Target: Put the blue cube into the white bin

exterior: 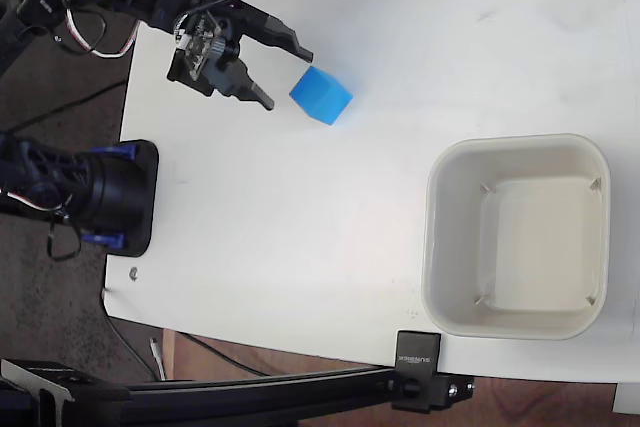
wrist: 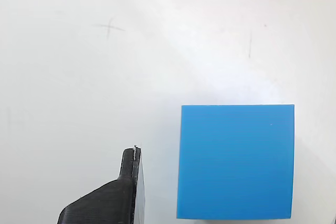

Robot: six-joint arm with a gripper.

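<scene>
White desk (exterior: pixel 300 207): blue cube (exterior: pixel 321 95) resting on it, untouched, just beside my tool (exterior: pixel 285 75), fingers spread wide; white bin (exterior: pixel 518 235) well apart at lower right, fixed view.

in the upper left of the frame the gripper (exterior: pixel 286 75) hangs over the white table (exterior: pixel 300 227), its two black fingers (exterior: pixel 250 89) spread apart and pointing right. the blue cube (exterior: pixel 321 94) sits on the table just right of the fingertips, not between them. the white bin (exterior: pixel 519 235) stands at the lower right, well apart from the cube. a black clamp (exterior: pixel 418 383) grips the table's lower edge.
</scene>
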